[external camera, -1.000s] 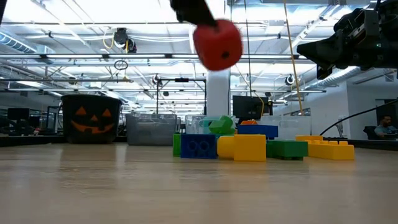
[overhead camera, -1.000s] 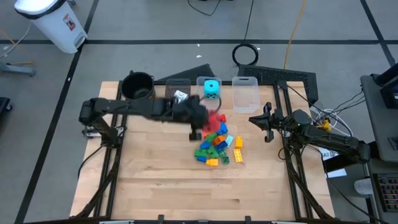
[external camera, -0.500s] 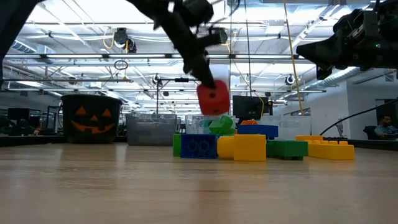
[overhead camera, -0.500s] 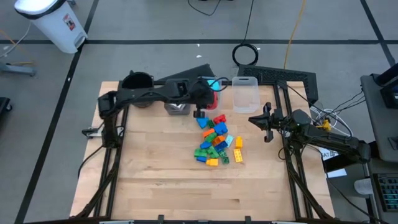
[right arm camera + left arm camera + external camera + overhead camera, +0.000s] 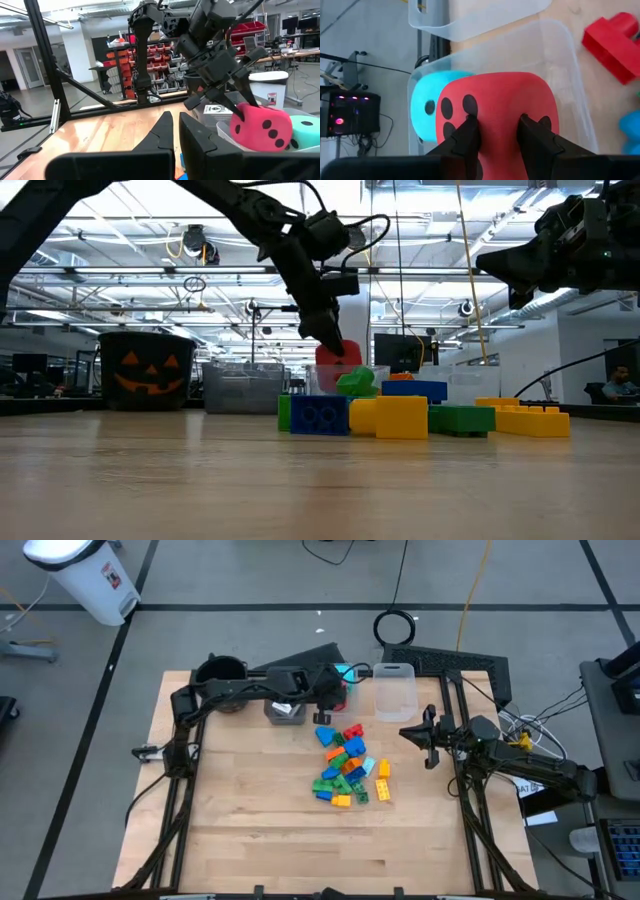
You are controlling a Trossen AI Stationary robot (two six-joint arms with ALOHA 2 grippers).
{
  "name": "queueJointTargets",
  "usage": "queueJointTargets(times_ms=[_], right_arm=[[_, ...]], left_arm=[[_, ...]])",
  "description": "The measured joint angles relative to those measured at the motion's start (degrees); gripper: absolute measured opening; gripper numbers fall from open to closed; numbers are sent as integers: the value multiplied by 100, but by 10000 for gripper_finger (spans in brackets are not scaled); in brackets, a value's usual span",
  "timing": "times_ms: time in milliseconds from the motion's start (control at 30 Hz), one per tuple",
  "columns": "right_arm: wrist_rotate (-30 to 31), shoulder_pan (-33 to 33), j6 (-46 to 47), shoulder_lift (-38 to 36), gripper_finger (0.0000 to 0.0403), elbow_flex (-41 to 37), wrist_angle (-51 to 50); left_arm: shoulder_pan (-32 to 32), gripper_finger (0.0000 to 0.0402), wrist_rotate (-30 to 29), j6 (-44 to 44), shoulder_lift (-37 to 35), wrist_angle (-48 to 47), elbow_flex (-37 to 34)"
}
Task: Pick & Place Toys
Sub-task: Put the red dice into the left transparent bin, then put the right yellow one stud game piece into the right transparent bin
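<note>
Since the earlier frames, the red cube (image 5: 495, 112) has been carried from above the brick pile to the clear bin (image 5: 570, 65) at the far edge of the counter (image 5: 260, 830) and lowered toward it. It is clamped in the left end effector (image 5: 495, 135), just over the bin, beside the cyan cube (image 5: 425, 107) already resting inside. Release is judged the step not yet done. Most of the task is judged to remain: the pile of small bricks (image 5: 345, 768) lies loose at mid-counter. A white item is seen in the grey bin (image 5: 285, 710); the second clear bin (image 5: 395, 690) is empty; contents of the black pot (image 5: 220, 672) cannot be told. The right end effector (image 5: 432, 736) is parked at the right edge, fingers drawn together, nothing held.
</note>
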Motion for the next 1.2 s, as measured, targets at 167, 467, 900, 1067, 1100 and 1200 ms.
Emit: queueJointTargets(times_ms=[167,467,900,1067,1100,1200], right_arm=[[-2,1,0,1,4,-1,5],[-1,-1,0,2,4,0,9],[-2,1,0,0,4,0,9],[-2,1,0,0,4,0,9],[-2,1,0,0,4,0,9],[-2,1,0,0,4,0,7]], left_arm=[[-72,233,-218,-194,22,99,1],[-357,372,-695,-274,9,148,74],[-731,284,58,-2085,-2825,-1416,153],[-799,278,1527,-2481,-4222,-2843,93],[-853,279,1742,-2486,-4453,-3046,-13],[-1114,283,2103,-2550,-5214,-2912,-708]])
